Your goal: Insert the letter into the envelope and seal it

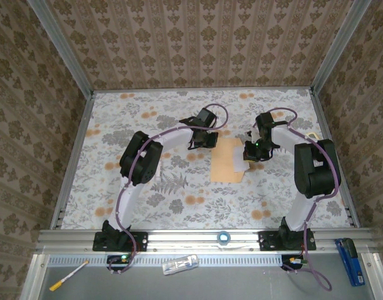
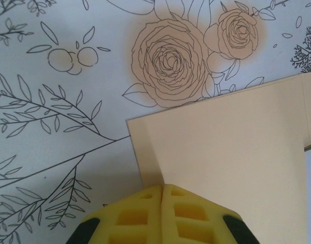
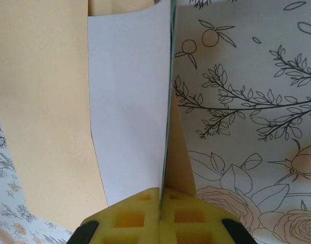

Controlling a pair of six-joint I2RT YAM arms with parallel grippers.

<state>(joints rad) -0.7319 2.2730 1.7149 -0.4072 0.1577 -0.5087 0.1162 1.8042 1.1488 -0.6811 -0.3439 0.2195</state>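
The floral tablecloth (image 1: 116, 125) is being used as the ground, and the envelope (image 1: 224, 162) is being seen lying flat on it, between the 2 arms. The letter (image 3: 127, 101) is being held up on edge at the envelope's right side, its white face turned toward the envelope. It is being clamped by the right gripper (image 3: 160, 195), whose 2 yellow fingers are being pressed shut on the sheet's edge. The left gripper (image 2: 162, 190) is being held just by 1 corner of the envelope, jaws together, nothing seen between them.
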